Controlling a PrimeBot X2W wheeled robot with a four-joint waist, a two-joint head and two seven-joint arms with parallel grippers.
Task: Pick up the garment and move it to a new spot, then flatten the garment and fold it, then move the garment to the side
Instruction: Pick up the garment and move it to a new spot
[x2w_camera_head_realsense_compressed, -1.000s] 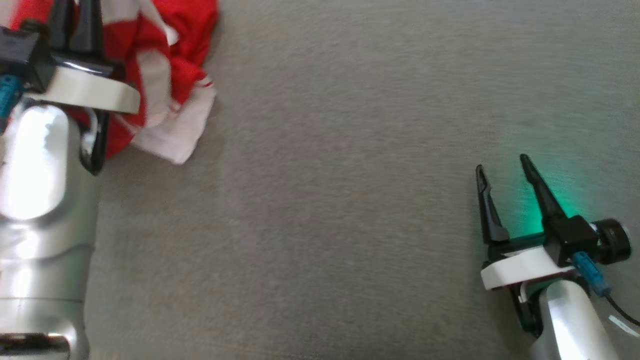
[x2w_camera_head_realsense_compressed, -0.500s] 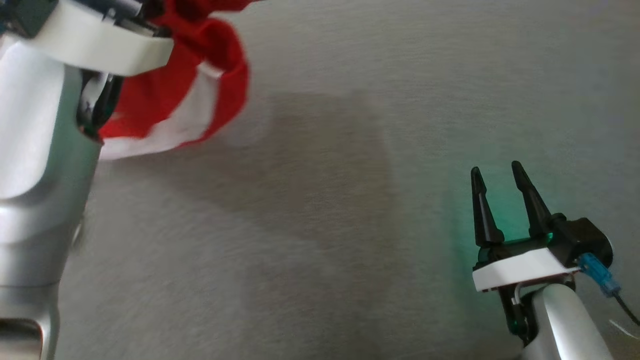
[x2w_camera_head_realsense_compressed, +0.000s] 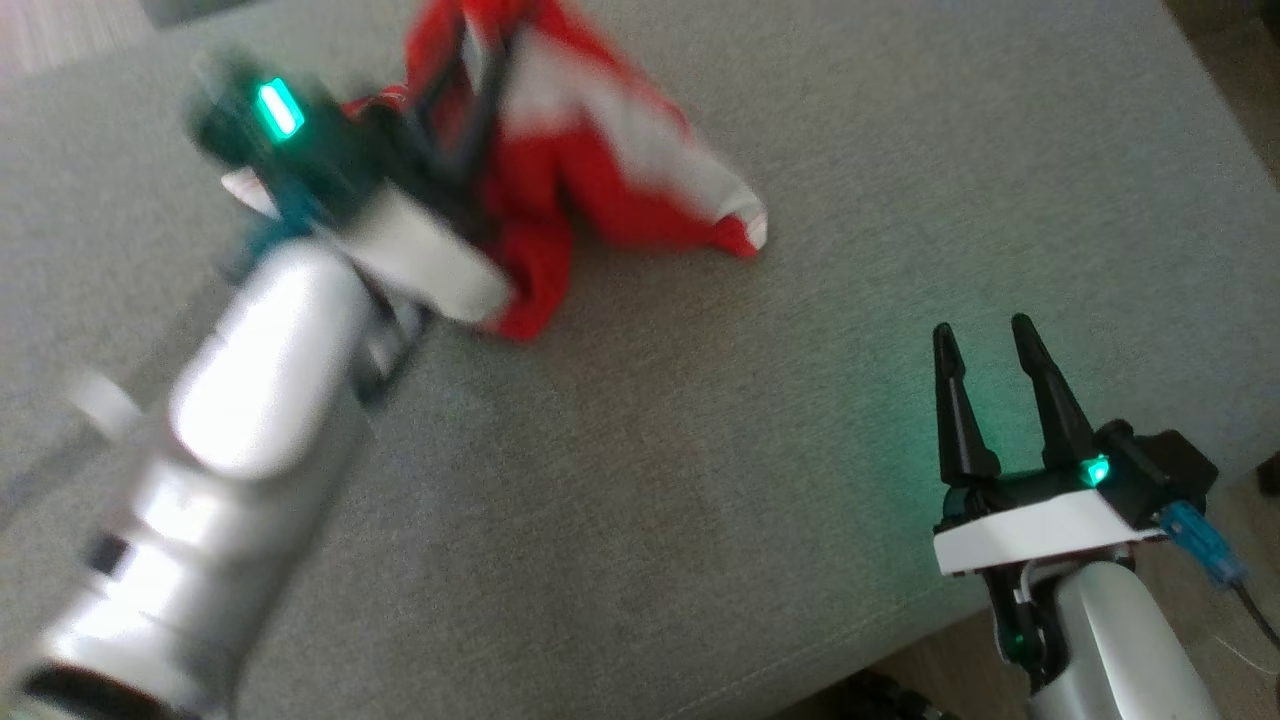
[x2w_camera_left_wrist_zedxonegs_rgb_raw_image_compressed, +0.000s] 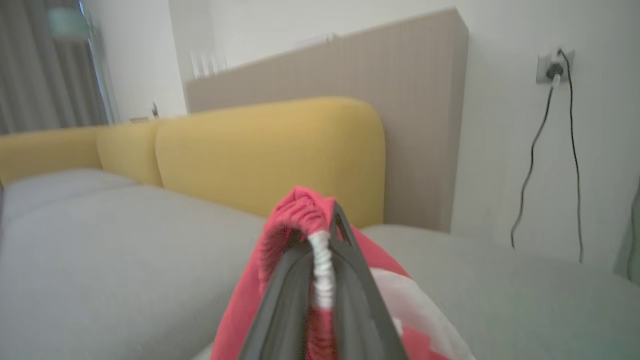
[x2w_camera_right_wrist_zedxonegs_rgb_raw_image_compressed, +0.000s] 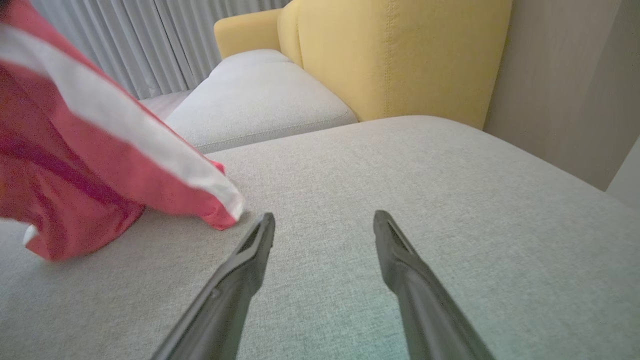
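The garment (x2w_camera_head_realsense_compressed: 600, 190), red with a white panel and gathered white trim, hangs bunched from the left gripper (x2w_camera_left_wrist_zedxonegs_rgb_raw_image_compressed: 325, 235), which is pinched on a fold of it. Its lower corner touches the middle of the grey cushion (x2w_camera_head_realsense_compressed: 700, 450). The right gripper (x2w_camera_head_realsense_compressed: 985, 335) stands spread above bare cushion near the front edge. Blur and the left arm hide the garment's markings.

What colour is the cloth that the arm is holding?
Red with a broad white band; the garment shows best in the right wrist view.
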